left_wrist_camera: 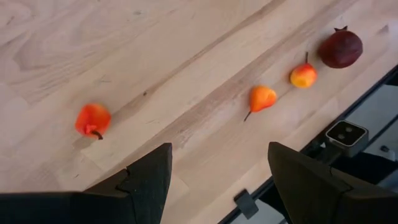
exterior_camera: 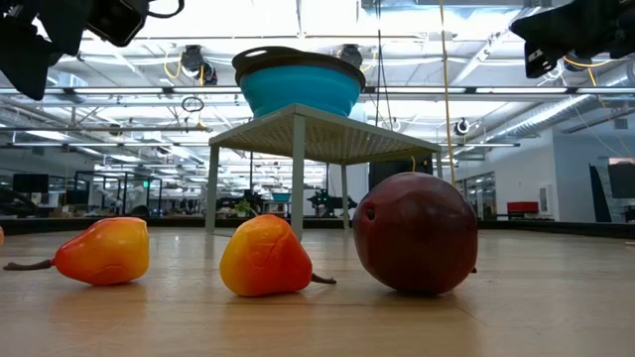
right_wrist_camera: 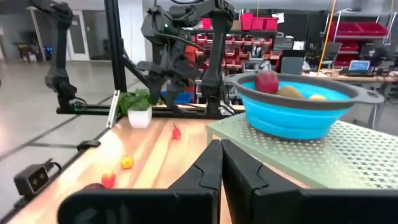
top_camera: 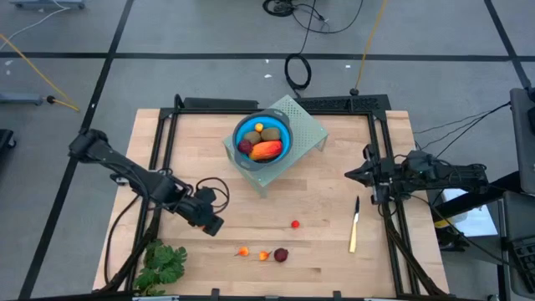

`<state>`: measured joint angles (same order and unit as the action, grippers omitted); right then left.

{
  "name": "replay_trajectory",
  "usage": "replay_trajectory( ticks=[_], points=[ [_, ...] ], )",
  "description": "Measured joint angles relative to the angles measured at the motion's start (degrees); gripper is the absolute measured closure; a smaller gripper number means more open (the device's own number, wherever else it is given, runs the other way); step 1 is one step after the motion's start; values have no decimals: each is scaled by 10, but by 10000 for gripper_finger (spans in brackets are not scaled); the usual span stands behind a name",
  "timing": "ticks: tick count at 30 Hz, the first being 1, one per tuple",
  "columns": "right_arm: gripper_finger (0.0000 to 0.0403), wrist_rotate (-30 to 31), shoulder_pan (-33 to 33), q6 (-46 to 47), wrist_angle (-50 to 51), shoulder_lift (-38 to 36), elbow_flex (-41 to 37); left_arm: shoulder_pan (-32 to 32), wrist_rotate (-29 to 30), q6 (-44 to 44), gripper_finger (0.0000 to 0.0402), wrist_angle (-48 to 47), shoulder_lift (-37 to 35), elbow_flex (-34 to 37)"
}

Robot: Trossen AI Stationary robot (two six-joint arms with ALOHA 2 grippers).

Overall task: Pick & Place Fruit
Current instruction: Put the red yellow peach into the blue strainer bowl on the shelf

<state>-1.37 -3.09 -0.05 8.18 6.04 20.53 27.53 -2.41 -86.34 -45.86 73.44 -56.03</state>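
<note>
Four small toy fruits are loose on your pale wooden counter (top_camera: 209, 159): a tiny round red fruit (top_camera: 295, 224) out on its own, and nearer the front edge a row of two tiny orange pear-shaped pieces (top_camera: 242, 251) (top_camera: 264, 255) and a dark red pomegranate-like ball (top_camera: 281, 254). The rest of the fruit is already in the round blue bowl (top_camera: 262, 139) on the pale green mesh stand (top_camera: 305, 125): a long orange-red piece (top_camera: 266, 150), brown-green ovals, a dark red ball and a small yellow one. Your left hand (top_camera: 209, 221) hovers above the counter, fingers spread wide and holding nothing, just to the left of the loose pieces; its wrist view looks down on all four. Your right hand (top_camera: 353, 175) waits at the right side, fingers pressed together, empty. A slim yellow-handled knife (top_camera: 354, 226) lies near it and a green leafy bunch (top_camera: 163, 263) sits at the front left corner; leave both. Step looks like reaching for the next fruit, roughly half done. Next move likely: centre the left hand over one piece, drop straight down, close gently. These are tiny and round, so expect rolling if you come in off-centre. The row sits close to the counter's front edge.
</note>
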Motion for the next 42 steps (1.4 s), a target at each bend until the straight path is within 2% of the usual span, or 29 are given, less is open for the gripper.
replay_trajectory(
  ticks=[11,22,42],
  points=[
    [403,0,0,-24,5,0,0,1,10,-67,135,-4,4,0],
    [403,-2,0,-24,5,0,0,4,10,-230,135,-80,5,22],
    [403,-2,0,-24,5,0,0,4,10,-223,135,-57,5,82]
  ],
)
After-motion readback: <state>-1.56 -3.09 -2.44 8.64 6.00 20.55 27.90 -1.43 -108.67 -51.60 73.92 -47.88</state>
